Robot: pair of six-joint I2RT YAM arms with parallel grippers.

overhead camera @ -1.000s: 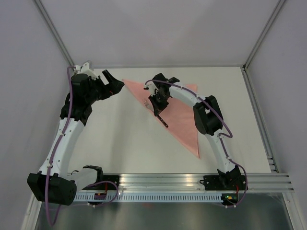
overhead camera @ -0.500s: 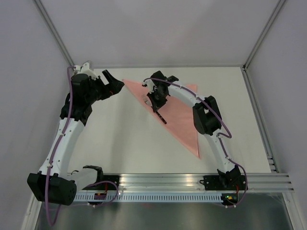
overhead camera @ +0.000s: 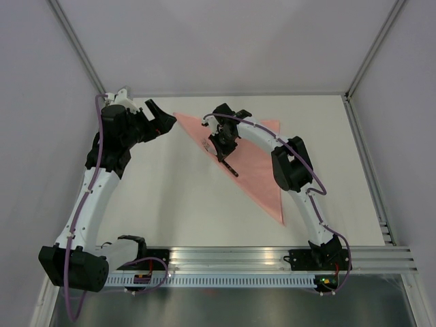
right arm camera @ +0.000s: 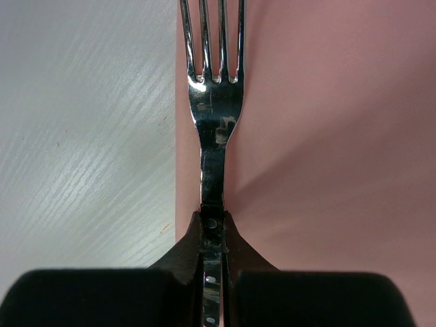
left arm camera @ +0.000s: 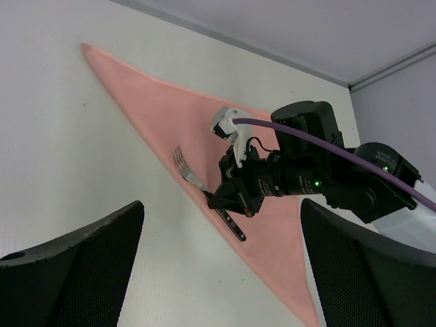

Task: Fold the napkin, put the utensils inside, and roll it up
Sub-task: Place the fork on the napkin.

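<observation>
While my right pincer (right arm camera: pixel 212 231) pinches the neck of one small silver-tined, black-handled metal fork (right arm camera: pixel 216 116), its four tines run along the long edge of one salmon-pink cloth napkin (left arm camera: pixel 157 116). The slim handle sticks out behind my fingers. That napkin lies flat as a triangle, faintly shiny, toward the far side of the white bench (overhead camera: pixel 170 197). My left pincer (overhead camera: pixel 162 117) hangs spread wide near the napkin's far-left corner, apart from the fork.

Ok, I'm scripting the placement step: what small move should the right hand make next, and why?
Probably open the right hand to release the fork: it pinches the fork's neck, and the tines sit over the folded napkin, aligned with its long edge.
</observation>
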